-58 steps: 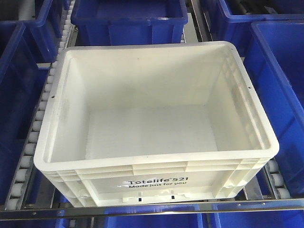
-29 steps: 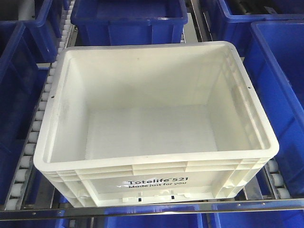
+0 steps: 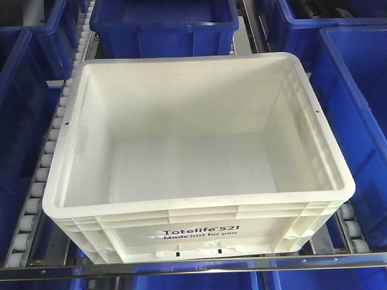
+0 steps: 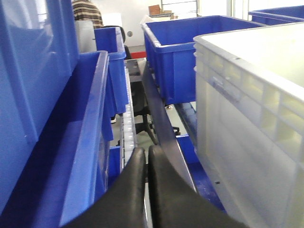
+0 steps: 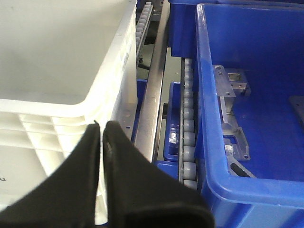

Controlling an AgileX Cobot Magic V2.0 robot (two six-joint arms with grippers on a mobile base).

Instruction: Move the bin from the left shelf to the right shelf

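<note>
The white bin (image 3: 193,226), empty and printed "Totelife 521", sits on a roller shelf with white rollers (image 3: 45,160) and a flat steel front bar (image 3: 199,264). I cannot tell whether this is the left or the right shelf. Neither gripper shows in the front view. My left gripper (image 4: 146,151) is shut on nothing, in front of the shelf, before the gap left of the bin (image 4: 247,118). My right gripper (image 5: 100,126) is shut on nothing, just before the bin's (image 5: 61,52) right front corner.
Dark blue totes surround the bin: behind it (image 3: 163,24), at the right (image 3: 357,103) and at the left (image 3: 18,115). The right tote (image 5: 266,57) holds a metal bracket (image 5: 232,109). Grey rollers (image 5: 188,118) run between it and the bin. A blue tote wall (image 4: 71,142) stands close on the left.
</note>
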